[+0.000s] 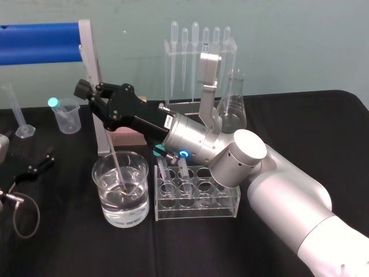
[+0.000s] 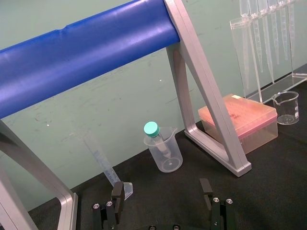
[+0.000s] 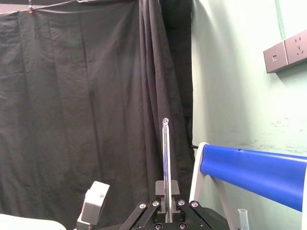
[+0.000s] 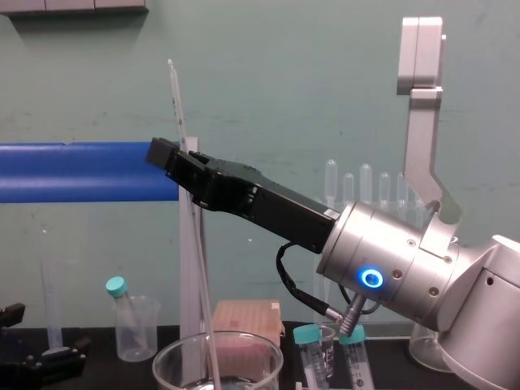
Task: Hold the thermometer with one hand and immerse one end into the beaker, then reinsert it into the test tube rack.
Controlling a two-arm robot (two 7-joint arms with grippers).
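— Gripping anything, was the right claw [image 4: 175,158]?
— It was. Its two black fingers were pressed together on the thermometer [image 4: 176,101]. They pinched the glass rod part-way along, with a long stretch standing above them and the rest running down below.
— And where did the lower end sit?
— Inside the beaker [image 1: 138,202]. From the head camera, the rod crossed the rim and ran down into the clear liquid, stopping well above the bottom. From the chest camera it leaned a little, its top tipped toward the robot's left.
— Where was the beaker itself?
— On the black worktop [image 1: 69,248], just beside the test tube rack [image 1: 199,212], on the rack's left. The right arm [image 1: 288,196] reached across above the rack, where two teal-capped tubes [image 4: 307,334] stood in the back rows.
— What about the left claw [image 2: 161,191]?
— It lay low at the left edge of the worktop, well apart from the beaker. Its fingers were spread wide and had hold of nothing.
— Anything else standing about?
— Behind the rack were a conical flask [image 1: 232,112] and a clear stand of pipettes [image 1: 199,52]. Farther left stood a small plastic beaker [image 1: 68,118], and a pink box [image 2: 237,120] sat behind the big beaker.
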